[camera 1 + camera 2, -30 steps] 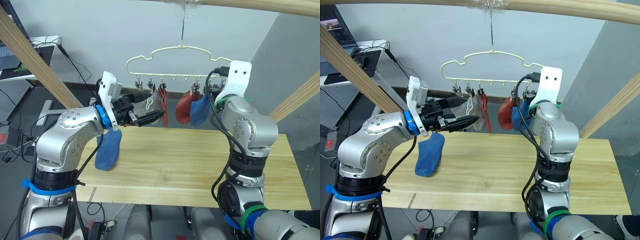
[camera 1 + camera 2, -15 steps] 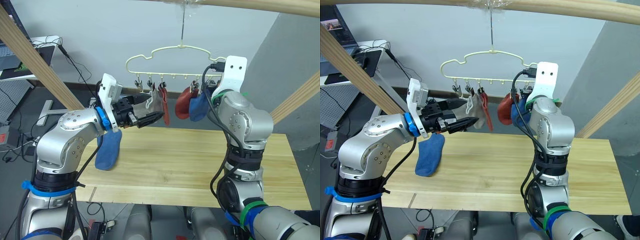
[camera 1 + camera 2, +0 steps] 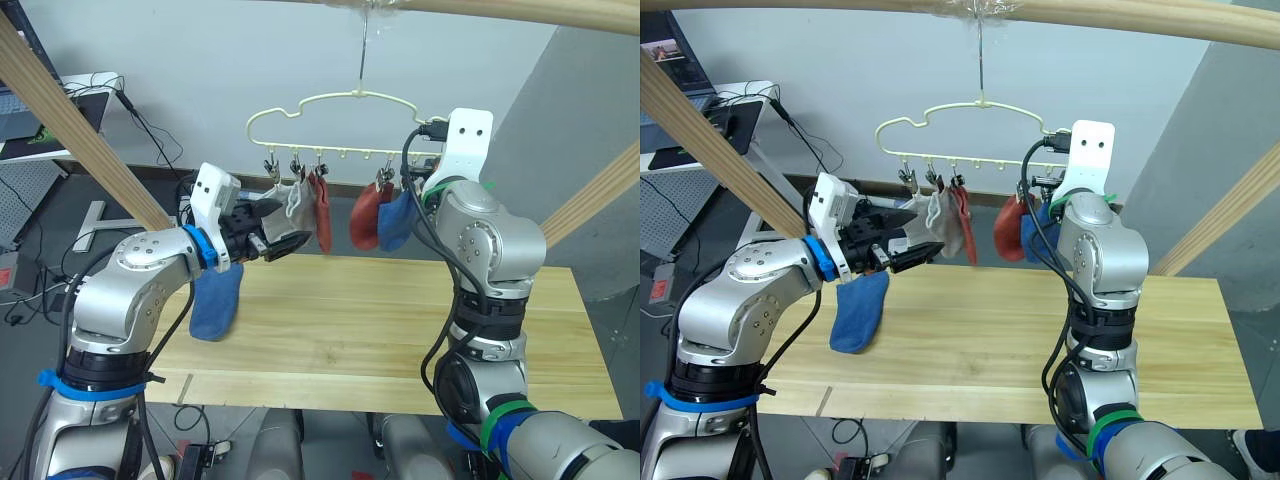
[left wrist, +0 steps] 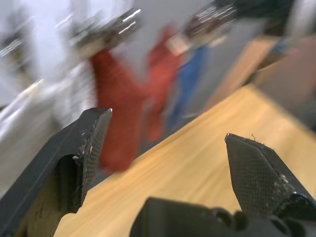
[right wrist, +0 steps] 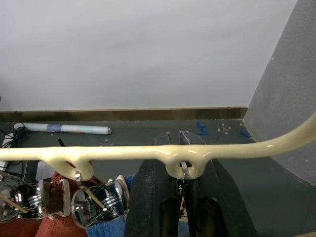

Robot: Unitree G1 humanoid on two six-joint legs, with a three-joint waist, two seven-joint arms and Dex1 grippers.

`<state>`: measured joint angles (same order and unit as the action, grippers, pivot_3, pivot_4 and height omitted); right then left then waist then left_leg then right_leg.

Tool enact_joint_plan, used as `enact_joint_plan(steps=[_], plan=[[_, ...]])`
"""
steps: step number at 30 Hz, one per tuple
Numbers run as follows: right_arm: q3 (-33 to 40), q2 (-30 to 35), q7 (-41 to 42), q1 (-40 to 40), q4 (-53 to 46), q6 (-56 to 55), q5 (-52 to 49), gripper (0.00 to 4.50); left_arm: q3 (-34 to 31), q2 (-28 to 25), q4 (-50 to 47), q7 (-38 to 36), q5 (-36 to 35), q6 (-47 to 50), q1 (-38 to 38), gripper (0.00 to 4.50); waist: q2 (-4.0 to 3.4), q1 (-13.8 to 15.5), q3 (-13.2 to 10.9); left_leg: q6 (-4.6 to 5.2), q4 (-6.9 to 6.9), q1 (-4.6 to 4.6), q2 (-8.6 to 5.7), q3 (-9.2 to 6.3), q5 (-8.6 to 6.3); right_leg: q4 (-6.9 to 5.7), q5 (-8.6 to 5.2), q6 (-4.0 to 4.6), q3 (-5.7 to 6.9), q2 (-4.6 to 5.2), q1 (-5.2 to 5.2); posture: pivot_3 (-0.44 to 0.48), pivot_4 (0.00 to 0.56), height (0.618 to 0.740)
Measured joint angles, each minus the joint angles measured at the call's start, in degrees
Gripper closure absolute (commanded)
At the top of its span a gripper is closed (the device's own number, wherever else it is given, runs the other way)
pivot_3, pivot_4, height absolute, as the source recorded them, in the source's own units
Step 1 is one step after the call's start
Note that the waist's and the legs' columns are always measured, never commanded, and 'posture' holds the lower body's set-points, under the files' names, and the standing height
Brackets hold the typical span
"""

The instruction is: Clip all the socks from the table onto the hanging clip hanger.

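One blue sock (image 3: 215, 300) lies on the table (image 3: 380, 310) at its left end. The clip hanger (image 3: 330, 100) hangs from the top beam. Clipped to it are two light grey socks (image 3: 292, 203), a rust-red sock (image 3: 320, 205), a second rust-red sock (image 3: 363, 218) and a blue sock (image 3: 395, 218). My left gripper (image 3: 285, 243) is open and empty, just left of and below the grey socks. My right gripper (image 5: 179, 153) is shut on the hanger's lower wire at a clip loop near its right end.
Thick wooden poles slant up at the left (image 3: 80, 130) and right (image 3: 600, 195), and a beam (image 3: 500, 10) crosses overhead. A desk with cables (image 3: 60, 110) stands behind the left pole. The table's middle and right are bare wood.
My left gripper has drawn back to the left, away from the grey sock, and now stands open. The hanger has swung slightly left. The right gripper rose a little.
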<state>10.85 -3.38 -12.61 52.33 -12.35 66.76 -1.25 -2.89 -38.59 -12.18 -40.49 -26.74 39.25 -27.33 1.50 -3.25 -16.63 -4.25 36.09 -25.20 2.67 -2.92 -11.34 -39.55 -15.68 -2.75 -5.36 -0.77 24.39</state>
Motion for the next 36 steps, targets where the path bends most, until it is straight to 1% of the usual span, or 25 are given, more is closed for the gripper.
enact_joint_plan(steps=[3,7,9,14,19,27,29,32,35,36], plan=[[0.0,-0.1,-0.1,0.0,-0.1,0.2,0.0,4.48,0.4,0.0,4.5,2.3,3.9,-1.2,1.5,0.26,0.00,0.0,0.0,0.00,0.00,0.00,0.00,0.00,0.00,0.00,0.00,0.00,0.00,0.00,0.00,0.007,0.248,0.740],[0.0,-0.1,-0.1,0.0,-0.5,0.5,0.0,4.48,1.2,-0.4,14.5,6.4,10.8,-3.6,4.0,0.26,0.00,0.0,0.0,0.00,-0.02,0.02,0.01,0.01,0.00,0.01,0.00,0.00,-0.01,-0.01,0.01,0.007,0.248,0.740],[0.1,-0.1,-0.1,0.0,-0.6,1.0,0.0,4.48,1.2,0.0,19.0,7.6,12.7,-5.1,4.6,0.26,0.00,0.0,0.0,0.00,-0.02,0.02,0.01,0.02,0.00,0.01,0.00,0.00,-0.01,0.00,0.01,0.003,0.250,0.740],[0.1,-0.1,-0.2,0.0,-0.9,1.7,0.0,4.48,1.4,0.7,25.6,8.1,15.8,-9.7,4.7,0.26,0.00,0.2,0.0,0.00,-0.02,0.01,0.00,0.02,0.00,0.01,0.00,0.00,-0.01,0.02,0.00,-0.015,0.250,0.740],[0.2,0.0,-0.2,-0.1,-1.9,2.7,0.0,4.48,1.5,2.5,33.8,9.5,18.7,-13.4,2.7,0.26,0.00,0.0,0.0,0.00,-0.01,0.02,0.01,0.02,0.00,-0.01,0.00,0.00,0.00,0.01,0.01,-0.030,0.251,0.740],[0.3,0.2,-0.3,-0.2,-3.6,4.2,0.4,4.48,1.3,5.0,47.9,11.2,21.3,-16.1,-4.1,0.26,0.01,0.0,0.0,0.00,-0.02,0.02,0.00,0.02,0.00,-0.01,0.00,0.00,-0.01,0.01,0.00,-0.045,0.253,0.740],[0.3,0.2,-0.3,-0.2,-3.8,4.6,0.4,4.48,1.4,5.1,50.1,11.0,21.6,-15.8,-5.7,0.26,0.03,0.0,0.0,0.00,-0.01,0.03,0.00,0.02,0.00,-0.04,0.00,0.00,0.00,0.00,0.00,-0.048,0.253,0.740],[0.3,0.2,-0.3,-0.2,-4.3,5.1,0.5,4.48,1.6,5.1,51.0,10.3,22.2,-15.6,-6.2,0.26,0.01,-0.1,0.1,0.00,-0.01,0.12,0.00,0.06,0.00,-0.16,0.00,0.00,-0.06,0.01,-0.01,-0.050,0.253,0.740],[0.3,0.2,-0.3,-0.2,-4.8,5.5,0.5,4.50,2.1,5.2,50.7,9.6,22.6,-14.9,-5.8,0.84,0.00,-0.2,0.1,0.01,-0.01,0.25,0.00,0.10,0.00,-0.26,-0.01,-0.01,-0.12,0.00,-0.06,-0.051,0.253,0.740],[0.3,0.2,-0.3,-0.2,-4.9,5.6,0.5,4.50,2.2,5.3,50.4,9.5,22.6,-14.9,-5.5,1.12,0.01,-0.3,0.1,0.01,-0.01,0.28,-0.01,0.11,0.01,-0.28,-0.01,-0.01,-0.13,0.00,-0.08,-0.051,0.253,0.740]])
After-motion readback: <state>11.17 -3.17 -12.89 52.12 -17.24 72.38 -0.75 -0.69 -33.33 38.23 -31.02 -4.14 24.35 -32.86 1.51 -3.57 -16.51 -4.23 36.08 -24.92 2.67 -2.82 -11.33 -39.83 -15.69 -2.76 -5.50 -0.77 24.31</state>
